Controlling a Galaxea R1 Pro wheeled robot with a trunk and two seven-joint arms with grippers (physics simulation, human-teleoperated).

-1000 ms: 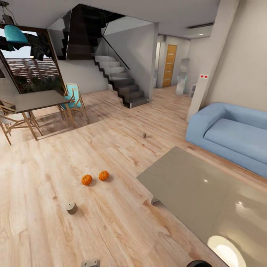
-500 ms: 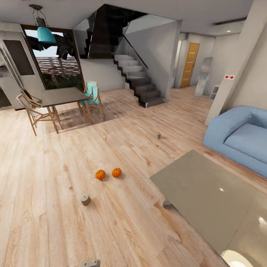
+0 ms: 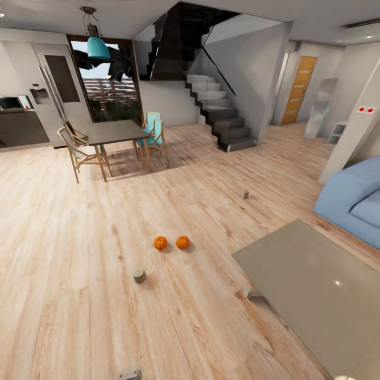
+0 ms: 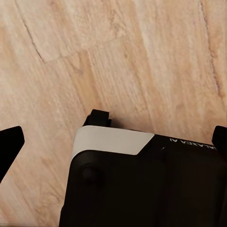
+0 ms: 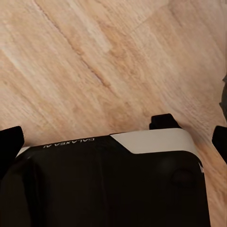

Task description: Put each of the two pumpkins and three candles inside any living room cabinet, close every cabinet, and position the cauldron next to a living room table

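Observation:
Two orange pumpkins [image 3: 160,243] [image 3: 182,241] lie side by side on the wood floor in the middle of the room. One grey candle [image 3: 139,275] stands on the floor just in front of them, and another candle [image 3: 245,194] stands farther off to the right. The cabinet is out of view, and only an edge of the cauldron shows at the right of the right wrist view. In the wrist views my left gripper [image 4: 113,142] and right gripper [image 5: 113,142] hang open over the floor, fingertips wide apart, with my black base under them. Nothing is between the fingers.
A low grey-beige table [image 3: 311,285] fills the near right, with a blue sofa [image 3: 353,203] behind it. A dining table [image 3: 113,132] with chairs stands at the back left, and stairs [image 3: 221,116] at the back. Open floor surrounds the pumpkins.
The whole head view has swung to the left, so everything shifted right in the picture and the kitchen wall came in. The pumpkins and candles have not moved on the floor.

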